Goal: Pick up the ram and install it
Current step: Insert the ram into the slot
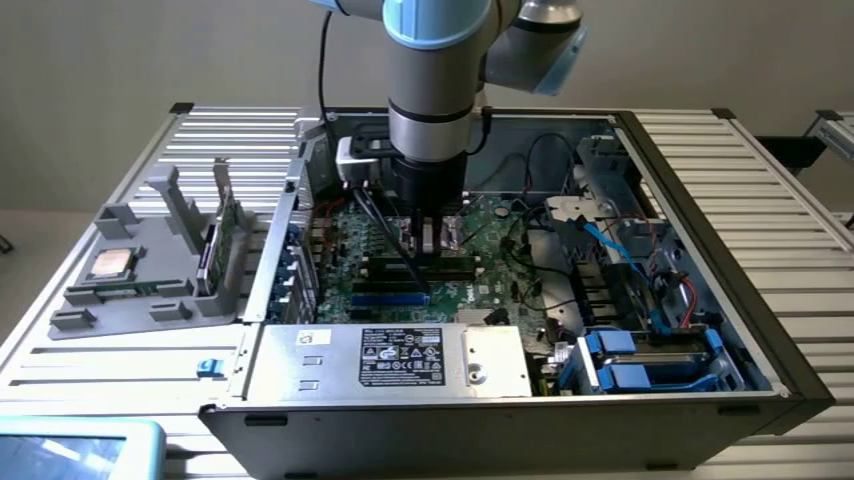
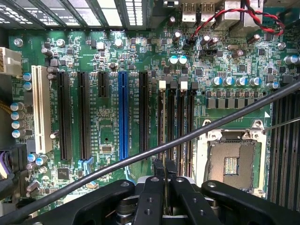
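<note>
Exterior view: the gripper (image 1: pixel 430 255) hangs over the black memory slots (image 2: pixel 180 122) of the motherboard (image 2: pixel 105 124) inside the open case (image 1: pixel 467 440), its fingers (image 2: pixel 159 168) drawn together on the thin ram stick. What appears to be another ram (image 1: pixel 134 291) stick lies along the near edge of the grey holder (image 1: pixel 74 322) on the bench (image 1: pixel 761 200), just beside the processor (image 1: pixel 107 262). Pickup looks done and installation under way.
</note>
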Robot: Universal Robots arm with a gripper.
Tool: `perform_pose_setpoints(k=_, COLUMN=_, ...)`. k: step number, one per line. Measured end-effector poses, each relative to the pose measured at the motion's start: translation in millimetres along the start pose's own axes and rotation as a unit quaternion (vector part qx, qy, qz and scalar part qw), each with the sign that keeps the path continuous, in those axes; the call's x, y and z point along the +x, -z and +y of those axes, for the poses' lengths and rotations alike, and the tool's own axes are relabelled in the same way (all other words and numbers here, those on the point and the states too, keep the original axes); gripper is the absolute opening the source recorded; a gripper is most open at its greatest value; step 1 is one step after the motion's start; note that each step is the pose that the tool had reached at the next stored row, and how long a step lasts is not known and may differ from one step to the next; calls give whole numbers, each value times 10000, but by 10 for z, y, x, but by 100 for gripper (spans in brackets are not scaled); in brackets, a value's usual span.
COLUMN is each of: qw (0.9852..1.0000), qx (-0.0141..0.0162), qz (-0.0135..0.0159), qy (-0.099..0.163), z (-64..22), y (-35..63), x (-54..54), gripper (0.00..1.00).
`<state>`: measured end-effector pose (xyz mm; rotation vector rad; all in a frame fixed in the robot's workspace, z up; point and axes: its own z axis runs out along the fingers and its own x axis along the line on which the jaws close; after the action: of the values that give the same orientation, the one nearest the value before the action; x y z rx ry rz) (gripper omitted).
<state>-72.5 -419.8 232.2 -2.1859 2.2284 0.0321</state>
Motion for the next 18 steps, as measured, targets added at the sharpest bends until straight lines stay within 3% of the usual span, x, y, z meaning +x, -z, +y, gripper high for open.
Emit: perform_pose_setpoints(k=18, qw=10000, qx=8, qz=1, qy=28, z=6, y=-26, x=1, gripper=11)
